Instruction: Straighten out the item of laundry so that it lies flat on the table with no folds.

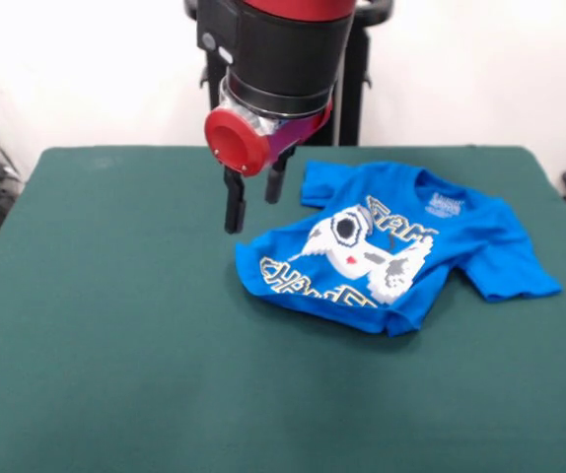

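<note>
Bench (115, 374) is bare green cloth across the whole picture-left half and along the near edge: wide open for approach. Only obstacle on top is the shirt (401, 246), rumpled, right of centre, w/ folds raised along its near hem. Pincer (253, 202) hangs just beside the shirt's left edge, fingers apart; arm (278, 69) fills the space above the bench's far middle.

A: What is cut off or hidden?
B: My arm (283, 49) leaves the top edge; my upper links are unseen. The table (115, 374) runs past the bottom and side edges.

A: And beside my gripper (254, 202)?
B: The T-shirt's (401, 246) lettering is part buried in folds; its neck label is too small to read.
</note>
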You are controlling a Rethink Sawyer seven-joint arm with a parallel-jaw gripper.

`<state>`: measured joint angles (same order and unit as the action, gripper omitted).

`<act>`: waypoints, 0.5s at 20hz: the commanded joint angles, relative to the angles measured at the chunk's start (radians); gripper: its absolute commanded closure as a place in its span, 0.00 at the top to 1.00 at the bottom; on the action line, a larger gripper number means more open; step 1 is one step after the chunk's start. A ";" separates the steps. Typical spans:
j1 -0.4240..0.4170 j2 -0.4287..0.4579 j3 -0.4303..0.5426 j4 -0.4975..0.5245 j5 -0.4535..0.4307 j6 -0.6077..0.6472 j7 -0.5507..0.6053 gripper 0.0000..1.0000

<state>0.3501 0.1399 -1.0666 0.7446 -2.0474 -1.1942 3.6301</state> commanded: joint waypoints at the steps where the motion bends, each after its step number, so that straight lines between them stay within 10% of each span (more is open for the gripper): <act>1: 0.030 -0.008 0.115 -0.073 0.111 -0.046 0.100 1.00; 10: 0.017 -0.034 0.149 -0.057 0.220 0.019 0.047 1.00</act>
<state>0.3540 0.1151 -1.0666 0.7279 -1.9405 -1.1957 3.6301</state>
